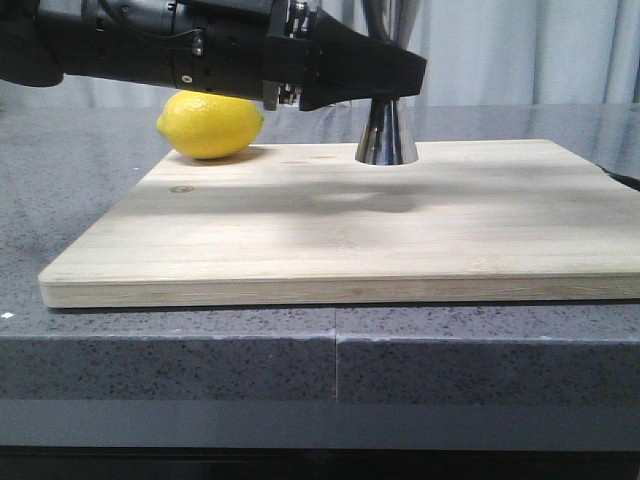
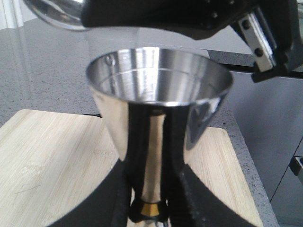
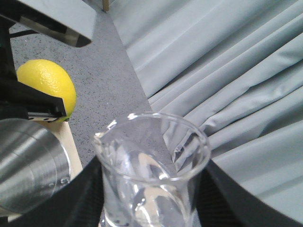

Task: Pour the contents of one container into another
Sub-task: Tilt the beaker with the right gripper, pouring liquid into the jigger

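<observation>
The steel jigger [image 1: 386, 138] is held upright above the wooden board [image 1: 330, 235]. My left gripper [image 1: 397, 88] reaches in from the left and is shut on the jigger's waist, at the gold band [image 2: 150, 208]. The jigger's open upper cup [image 2: 158, 78] fills the left wrist view. My right gripper [image 3: 151, 201] is shut on the clear glass beaker [image 3: 151, 156], held tilted beside and above the jigger [image 3: 28, 165], its pour lip [image 3: 100, 137] turned toward it. I cannot tell whether the beaker holds liquid. In the front view the beaker is hidden.
A yellow lemon [image 1: 210, 124] lies at the board's far left corner, close to the left arm. The board rests on a grey speckled counter [image 1: 80, 190], and a grey curtain [image 3: 227, 71] hangs behind.
</observation>
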